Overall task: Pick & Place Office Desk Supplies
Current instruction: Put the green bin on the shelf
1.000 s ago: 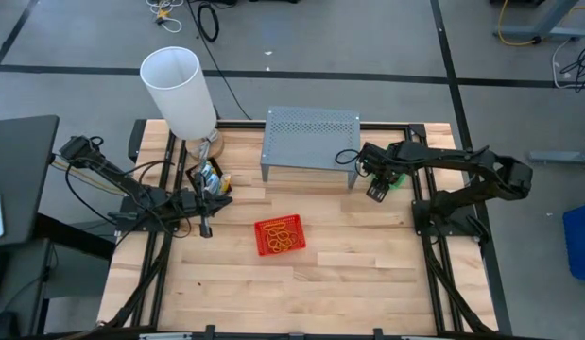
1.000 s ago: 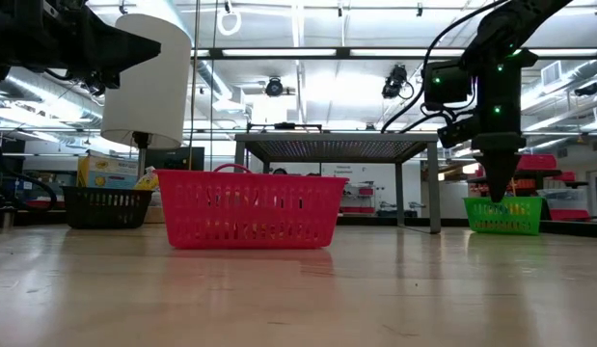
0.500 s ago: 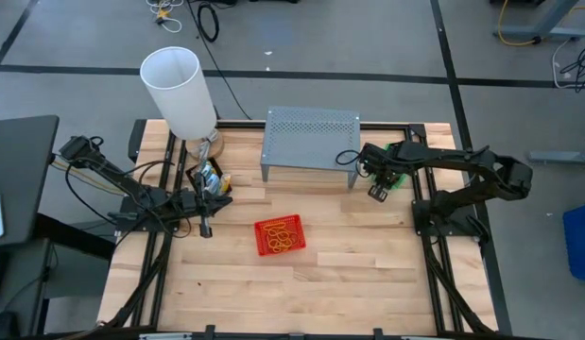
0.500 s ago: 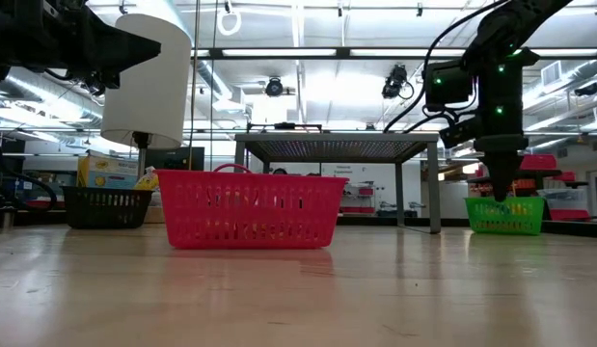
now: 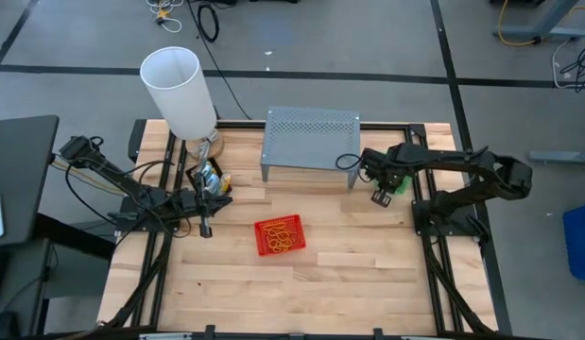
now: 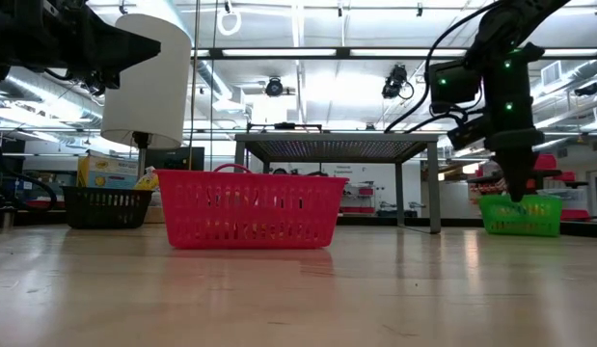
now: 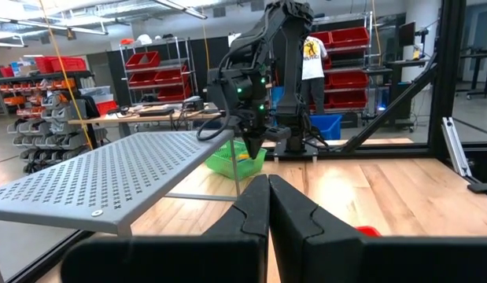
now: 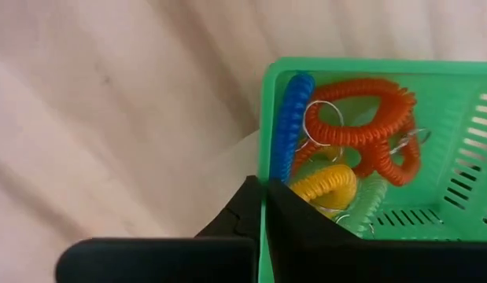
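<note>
Your right gripper [image 5: 377, 197] has its two fingers [image 8: 251, 206] pressed together on the thin green wall of a tray [image 8: 361, 141], one finger inside the rim and one outside. The right arm reaches in from the table's right side, elbow raised, wrist bent so the claw points straight down. In the low view the right gripper [image 6: 519, 196] hangs vertically with its tips at the rim.

Your left gripper [image 5: 206, 229] is shut on nothing, fingers [image 7: 255, 208] touching along their length. The left arm lies low and stretched out from the left side, the claw level and pointing across toward the right arm.
</note>
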